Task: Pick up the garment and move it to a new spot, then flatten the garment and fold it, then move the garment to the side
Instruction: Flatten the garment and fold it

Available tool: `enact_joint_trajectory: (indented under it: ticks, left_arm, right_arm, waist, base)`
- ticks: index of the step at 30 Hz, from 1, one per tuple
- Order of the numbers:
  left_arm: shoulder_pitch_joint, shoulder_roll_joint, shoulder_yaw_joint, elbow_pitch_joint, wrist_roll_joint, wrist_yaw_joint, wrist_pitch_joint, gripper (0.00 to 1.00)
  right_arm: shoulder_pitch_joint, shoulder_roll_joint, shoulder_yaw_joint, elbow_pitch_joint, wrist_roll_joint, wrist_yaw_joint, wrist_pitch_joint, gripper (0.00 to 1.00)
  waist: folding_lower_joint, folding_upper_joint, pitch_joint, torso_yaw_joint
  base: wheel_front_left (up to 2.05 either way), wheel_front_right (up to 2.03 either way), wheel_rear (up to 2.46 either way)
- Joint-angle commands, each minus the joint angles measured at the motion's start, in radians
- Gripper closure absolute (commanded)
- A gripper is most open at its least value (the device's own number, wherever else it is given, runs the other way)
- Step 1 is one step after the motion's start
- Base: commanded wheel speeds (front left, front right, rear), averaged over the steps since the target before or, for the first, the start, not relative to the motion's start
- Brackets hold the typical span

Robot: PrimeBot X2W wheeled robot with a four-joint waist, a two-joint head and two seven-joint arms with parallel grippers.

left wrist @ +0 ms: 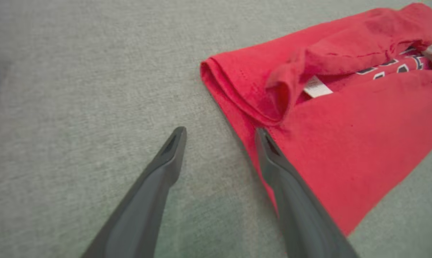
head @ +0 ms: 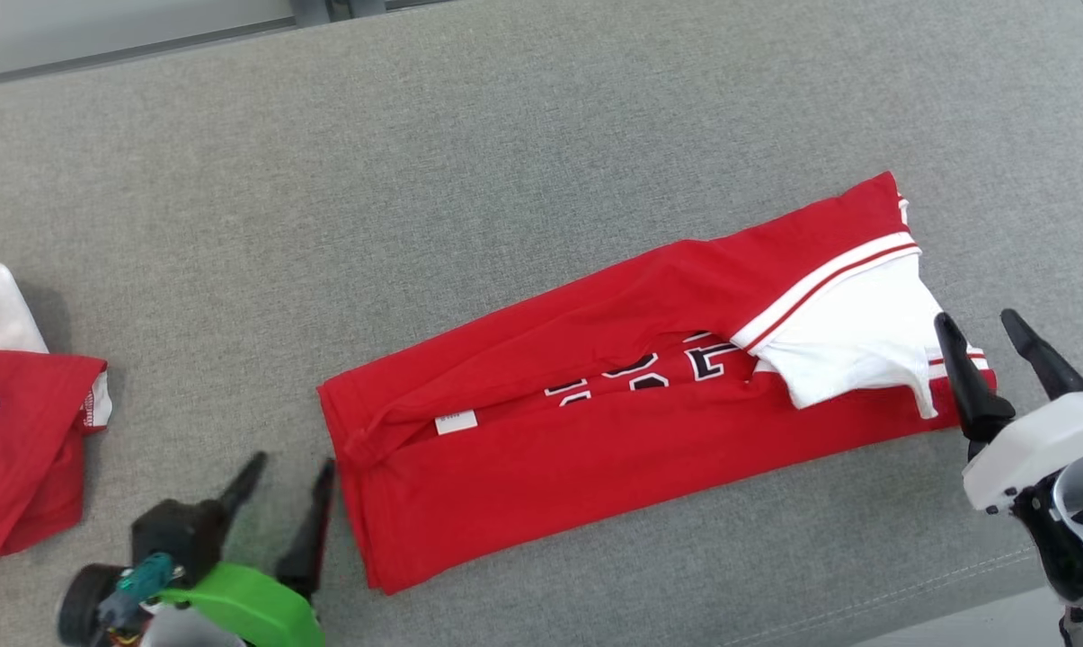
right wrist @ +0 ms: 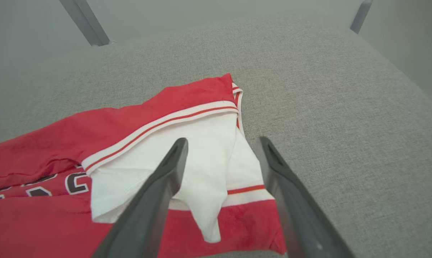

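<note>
Garment [head: 541, 467] folded lengthwise, wide grey surface [head: 505, 135] beyond its far edge

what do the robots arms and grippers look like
Each gripper has two long, dark, tapering fingers with a slot near the tip. The left gripper has a black body, a bright green cover and a small teal fitting. The right gripper comes out of a glossy white shell with a black joint below.
</note>
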Motion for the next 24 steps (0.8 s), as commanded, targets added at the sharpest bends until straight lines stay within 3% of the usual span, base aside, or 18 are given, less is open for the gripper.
enact_joint_trajectory:
  ticks: [1,4,7,15,19,23,24]
  left_arm:
    - [0.019,-0.002,0.026,0.005,0.025,0.034,-0.055,0.00]
    - [0.032,-0.028,0.053,0.008,0.063,0.083,-0.172,0.00]
    - [0.032,-0.077,0.059,0.023,0.062,0.097,-0.238,0.00]
    - [-0.014,-0.177,0.057,0.100,0.083,0.054,-0.284,0.00]
    - [-0.011,-0.213,0.099,0.106,0.107,0.036,-0.285,0.00]
    - [0.011,-0.250,0.155,0.097,0.145,0.004,-0.285,0.00]
    - [0.018,-0.261,0.168,0.100,0.158,-0.006,-0.285,0.00]
  right_arm:
    - [-0.031,-0.011,-0.007,-0.001,-0.037,0.000,0.025,0.00]
    - [-0.086,-0.015,0.015,0.036,-0.084,0.000,0.080,0.00]
    - [-0.154,-0.024,0.042,0.136,-0.117,0.000,0.122,0.00]
    - [-0.259,-0.055,0.041,0.404,-0.202,0.000,0.118,0.00]
    - [-0.282,-0.045,0.100,0.480,-0.128,0.001,0.119,0.00]
    - [-0.300,-0.027,0.188,0.527,0.042,0.006,0.156,0.00]
    - [-0.305,-0.034,0.200,0.538,0.086,0.006,0.162,0.19]
  waist:
    - [0.0000,0.0000,0.004,0.000]
    - [0.0000,0.0000,0.017,0.003]
    - [0.0000,0.0000,0.034,0.014]
    - [0.0000,0.0000,0.058,0.071]
    - [0.0000,0.0000,0.054,0.085]
    - [0.0000,0.0000,0.041,0.086]
    - [0.0000,0.0000,0.037,0.084]
  base:
    - [0.00,0.00,0.00]
    - [0.00,0.00,0.00]
    - [0.00,0.00,0.00]
    - [0.00,0.00,0.00]
    - [0.00,0.00,0.00]
    - [0.00,0.00,0.00]
    - [0.00,0.00,0.00]
